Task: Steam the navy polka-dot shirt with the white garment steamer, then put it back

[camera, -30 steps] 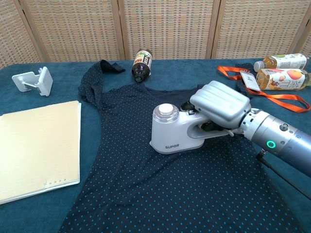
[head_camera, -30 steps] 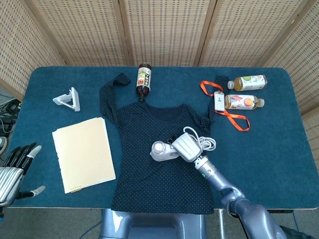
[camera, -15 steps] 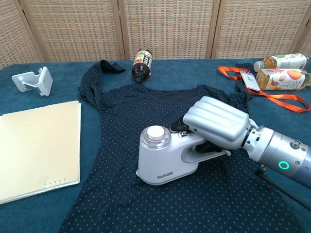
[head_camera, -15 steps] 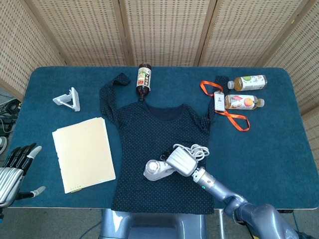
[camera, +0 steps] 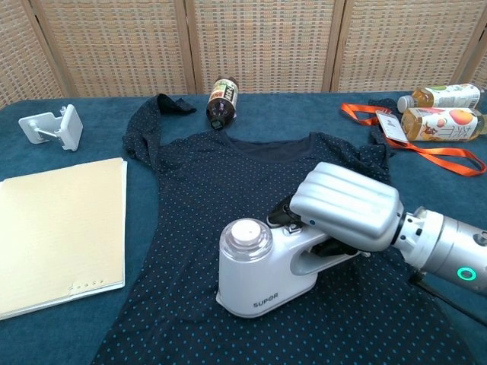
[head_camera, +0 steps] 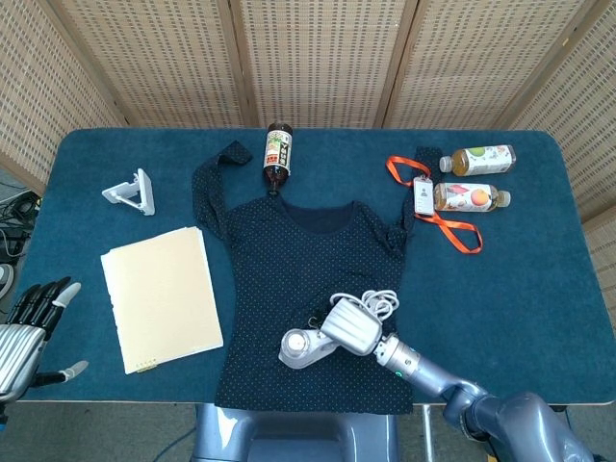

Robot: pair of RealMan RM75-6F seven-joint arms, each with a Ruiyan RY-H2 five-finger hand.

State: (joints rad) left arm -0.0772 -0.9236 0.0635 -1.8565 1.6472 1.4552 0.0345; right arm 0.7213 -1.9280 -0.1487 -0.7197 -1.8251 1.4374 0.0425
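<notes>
Steaming: right hand, fingers clamped on steamer, pressed it on shirt near table's front edge.
Left hand: idle, fingers apart.
Remaining: returning steamer.

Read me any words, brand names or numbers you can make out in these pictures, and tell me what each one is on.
"SUPOR": on the base of the white garment steamer, held by the right hand.
Dark bottle: its label is too small to read.
Two juice bottles: label print is blurred.
Badge on the orange lanyard: unreadable.
</notes>
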